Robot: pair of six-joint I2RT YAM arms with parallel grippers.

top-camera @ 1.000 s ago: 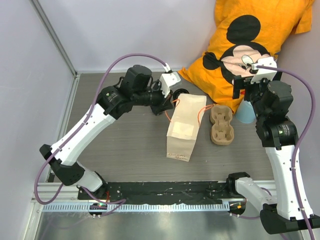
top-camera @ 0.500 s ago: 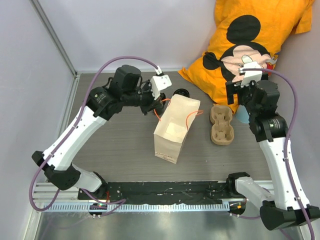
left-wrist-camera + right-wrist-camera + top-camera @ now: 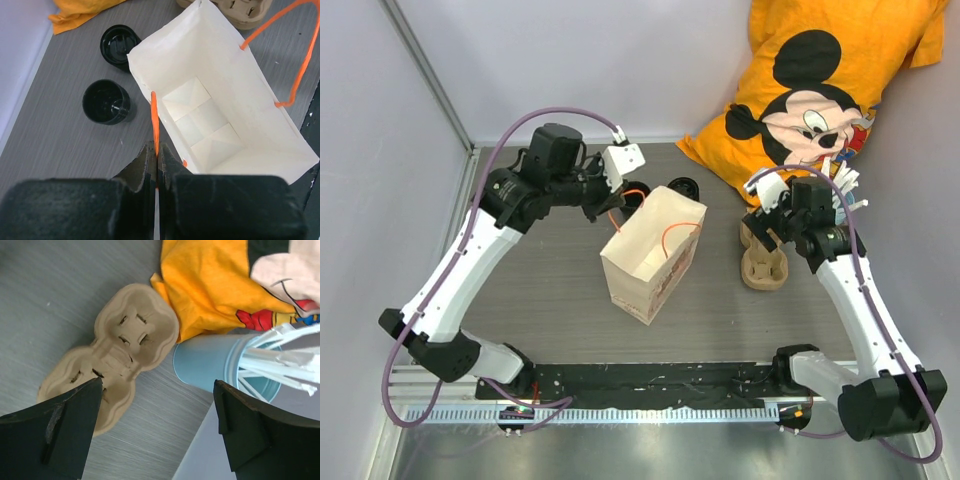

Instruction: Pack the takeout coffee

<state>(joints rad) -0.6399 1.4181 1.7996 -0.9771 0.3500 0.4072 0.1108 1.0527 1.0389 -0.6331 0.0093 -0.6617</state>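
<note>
The black takeout cup [image 3: 106,102] stands open on the table, left of the bag. A second black cup stands just beyond it and also shows in the top view [image 3: 682,186]. The brown paper bag [image 3: 650,262] stands upright with its mouth open and its white inside [image 3: 210,125] empty. My left gripper [image 3: 156,150] is shut on the bag's near orange handle [image 3: 154,115], at the bag's left rim [image 3: 623,195]. My right gripper [image 3: 157,390] is open and empty, hanging over the beige pulp cup carrier [image 3: 115,355], also seen in the top view [image 3: 770,222].
A light blue cup of white straws [image 3: 220,362] stands right of the carrier [image 3: 763,262]. An orange Mickey Mouse shirt [image 3: 820,80] lies at the back right. Grey walls close in the left and back sides.
My left gripper pulled the bag's handle left, so the bag went from lying flat to standing open. My right arm swung down and left over the carrier.
</note>
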